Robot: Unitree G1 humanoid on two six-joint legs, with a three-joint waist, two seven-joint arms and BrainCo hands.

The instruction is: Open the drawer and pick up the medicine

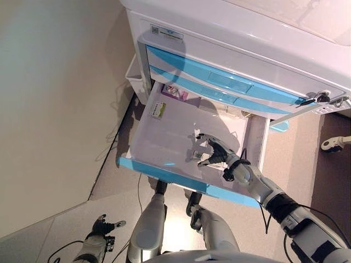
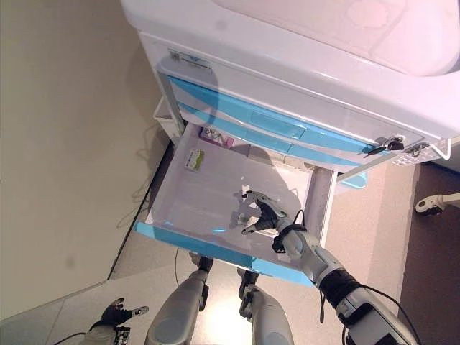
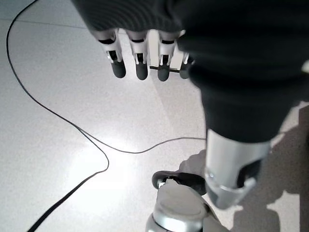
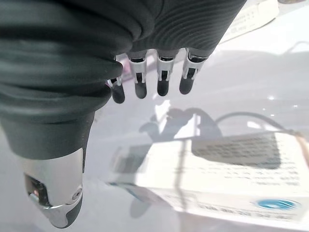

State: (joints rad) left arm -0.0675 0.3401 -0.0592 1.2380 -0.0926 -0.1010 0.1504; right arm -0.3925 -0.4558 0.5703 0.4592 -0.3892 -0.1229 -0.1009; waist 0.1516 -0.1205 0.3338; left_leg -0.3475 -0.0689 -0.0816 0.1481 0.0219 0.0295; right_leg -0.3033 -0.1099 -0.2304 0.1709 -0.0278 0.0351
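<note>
A white cart (image 1: pixel 230 33) with blue-fronted drawers stands on a pale speckled floor (image 1: pixel 71 219), a plain beige wall (image 1: pixel 55 98) at its nine o'clock side. Its lowest drawer (image 1: pixel 164 142) is pulled out, blue front edge toward the robot, white bottom showing.

Inside the drawer, a green-and-white box (image 1: pixel 158 110) lies toward eleven o'clock, and a purple-and-white packet (image 1: pixel 174 91) lies farther back at twelve, partly under the drawer above. The right hand (image 1: pixel 215 152) reaches into the drawer at about four o'clock, its fingers (image 4: pixel 140 89) spread and loose, grasping nothing. Just beside them sits the medicine, a small white box (image 1: pixel 196 155) on the drawer bottom.

The right wrist view alone shows that white box (image 4: pixel 231 169) close up: long, printed with dark text and a blue mark, lying flat below the hand and apart from the fingertips; another pale box shows at the view's edge.

The left hand (image 1: pixel 101 226) hangs low over the floor at seven o'clock. Its own wrist view shows straight, released fingers (image 3: pixel 140 67) above bare floor.
</note>
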